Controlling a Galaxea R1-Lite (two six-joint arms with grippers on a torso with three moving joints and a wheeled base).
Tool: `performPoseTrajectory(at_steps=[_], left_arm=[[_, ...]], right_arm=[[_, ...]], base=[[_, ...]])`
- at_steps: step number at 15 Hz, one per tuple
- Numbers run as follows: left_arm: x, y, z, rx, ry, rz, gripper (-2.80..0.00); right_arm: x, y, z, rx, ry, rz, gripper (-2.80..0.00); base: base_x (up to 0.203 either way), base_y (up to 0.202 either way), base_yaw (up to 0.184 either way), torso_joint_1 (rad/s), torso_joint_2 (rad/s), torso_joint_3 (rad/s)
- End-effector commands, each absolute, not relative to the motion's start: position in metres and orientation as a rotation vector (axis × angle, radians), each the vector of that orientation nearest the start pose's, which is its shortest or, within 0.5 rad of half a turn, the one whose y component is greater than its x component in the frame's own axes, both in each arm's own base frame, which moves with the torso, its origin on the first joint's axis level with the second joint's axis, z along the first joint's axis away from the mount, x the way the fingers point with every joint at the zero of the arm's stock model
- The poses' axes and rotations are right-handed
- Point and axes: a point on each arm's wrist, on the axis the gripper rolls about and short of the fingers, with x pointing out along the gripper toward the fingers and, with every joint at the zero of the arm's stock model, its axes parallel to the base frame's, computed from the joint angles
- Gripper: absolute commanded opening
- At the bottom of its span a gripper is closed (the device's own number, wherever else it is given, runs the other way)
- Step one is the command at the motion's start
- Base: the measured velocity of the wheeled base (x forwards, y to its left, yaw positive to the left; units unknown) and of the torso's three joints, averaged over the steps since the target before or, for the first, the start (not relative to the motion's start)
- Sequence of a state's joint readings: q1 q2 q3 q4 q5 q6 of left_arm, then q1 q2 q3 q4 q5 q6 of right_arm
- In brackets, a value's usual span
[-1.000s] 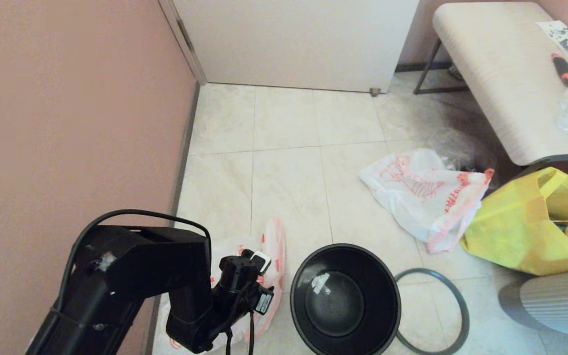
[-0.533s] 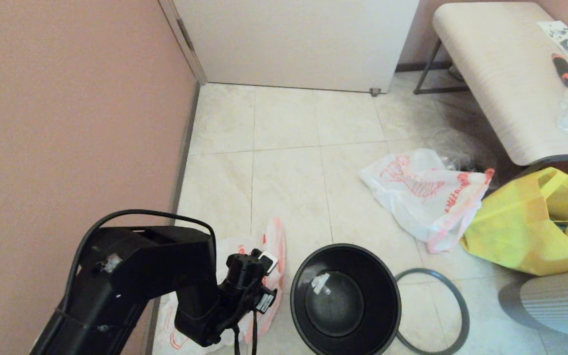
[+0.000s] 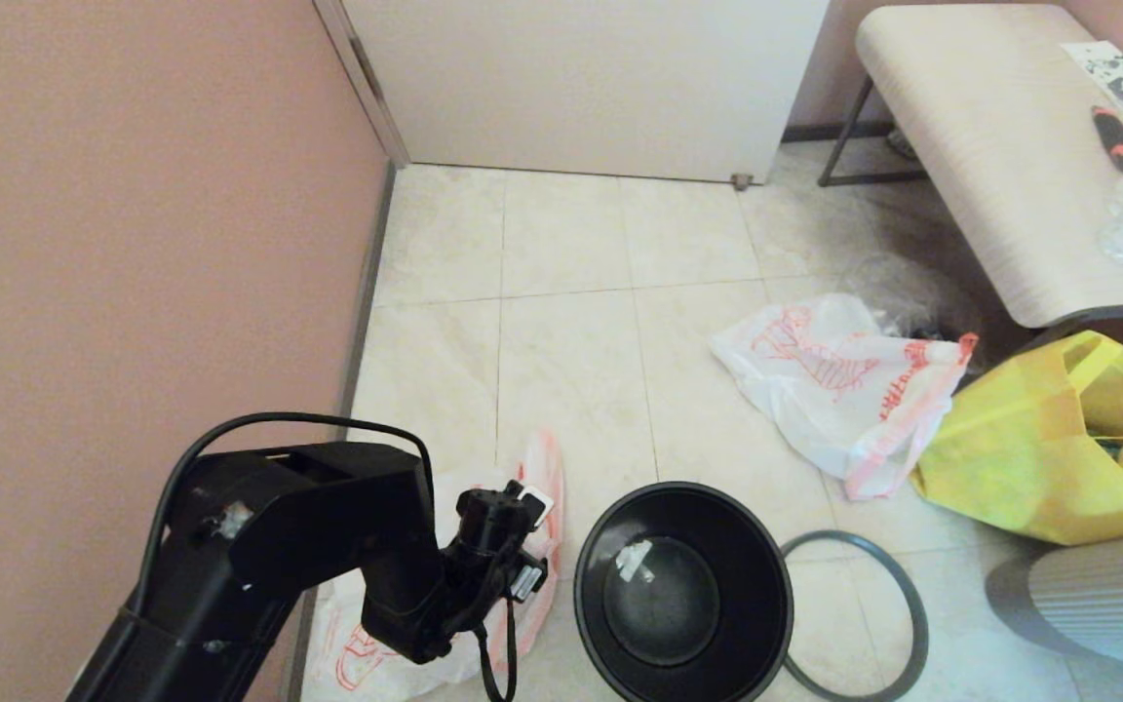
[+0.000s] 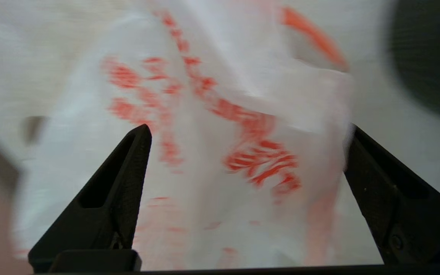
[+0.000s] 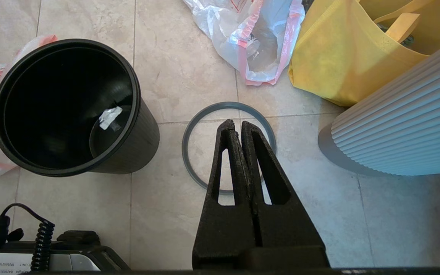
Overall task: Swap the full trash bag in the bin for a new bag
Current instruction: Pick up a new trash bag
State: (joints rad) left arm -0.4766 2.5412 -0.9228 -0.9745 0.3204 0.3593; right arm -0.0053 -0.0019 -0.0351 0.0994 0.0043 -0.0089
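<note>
**Head view:** The left gripper (image 3: 508, 551) hangs low by the pink wall, right over the new bag (image 3: 367, 643), a thin white see-through plastic carrier with red-orange print lying on the tiles. A second ago more of that bag was hidden under the arm, and the arm has since eased off it. The small round black plastic bin (image 3: 784, 604) stands just beside it, with no liner in it. Its thin grey hoop (image 3: 912, 604) lies loose on the floor against its other side. The full trash bag (image 3: 834, 390), a white carrier with pinkish handles, lies well apart, touching a yellow fabric tote (image 3: 1010, 458).

**Left wrist view:** The claw (image 4: 246, 130) is now spread wide, having opened over the last second. The printed bag (image 4: 220, 152) sits between the fingers, not yet grasped, though blur hides any contact.

**Right wrist view:** The right gripper (image 5: 235, 124) is parked above the hoop (image 5: 185, 145) with its fingers pressed together.

With the bin (image 5: 136, 152) unlined and the old bag set aside, the next step is probably fetching the new bag (image 5: 220, 23).
</note>
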Motion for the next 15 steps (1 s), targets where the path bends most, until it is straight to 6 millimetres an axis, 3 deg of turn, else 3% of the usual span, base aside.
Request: performPoseTrajectory(at_steps=[1, 5, 11, 13, 15], left_arm=[[0.368, -0.161, -0.069, 0.643, 0.554, -0.205, 0.0], [0.382, -0.151, -0.085, 0.673, 0.561, -0.173, 0.0], [0.378, -0.149, -0.088, 0.661, 0.576, -0.187, 0.0], [0.38, -0.156, -0.08, 0.623, 0.553, -0.218, 0.0], [0.388, -0.169, -0.087, 0.619, 0.549, -0.234, 0.0]], right_arm=[[-0.026, 0.0, 0.075, -0.009, 0.064, -0.001, -2.8], [-0.026, 0.0, 0.075, -0.009, 0.064, -0.001, -2.8], [-0.026, 0.0, 0.075, -0.009, 0.064, -0.001, -2.8], [-0.026, 0.0, 0.075, -0.009, 0.064, 0.0, -2.8], [-0.026, 0.0, 0.075, -0.009, 0.064, -0.001, -2.8]], base=[[0.0, 0.0, 0.0, 0.0, 0.0, 0.0], [0.0, 0.0, 0.0, 0.0, 0.0, 0.0], [0.0, 0.0, 0.0, 0.0, 0.0, 0.0], [0.0, 0.0, 0.0, 0.0, 0.0, 0.0], [0.0, 0.0, 0.0, 0.0, 0.0, 0.0]])
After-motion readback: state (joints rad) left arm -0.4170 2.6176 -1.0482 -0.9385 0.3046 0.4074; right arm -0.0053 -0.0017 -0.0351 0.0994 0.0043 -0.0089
